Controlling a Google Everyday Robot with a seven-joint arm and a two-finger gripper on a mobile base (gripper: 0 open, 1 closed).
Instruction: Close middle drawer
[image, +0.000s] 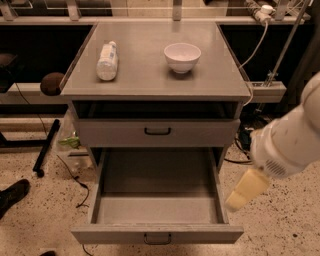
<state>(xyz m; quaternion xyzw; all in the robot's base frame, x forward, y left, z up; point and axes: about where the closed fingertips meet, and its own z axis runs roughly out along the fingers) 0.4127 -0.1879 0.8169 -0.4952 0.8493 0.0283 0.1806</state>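
Grey metal makes up the cabinet, whose tabletop (150, 80) fills the upper middle of the view. Below it the middle drawer (157, 200) stands pulled far out toward the camera, a long shallow tray, showing nothing inside, under a higher drawer front (200, 132) that sits nearly flush. The white arm (292, 140) enters from the right edge. Its cream tool (246, 191) hangs just beside the drawer's right wall, near the front right corner; whether it is wide or narrow I cannot tell. On the tabletop a bottle (107, 61) lies on its side, well apart from a white bowl (182, 56). The drawer lies toward view-left of the tool and slides away from the camera, so the tool probably must come round before the front panel, by its small black handle (157, 239), to push it in.
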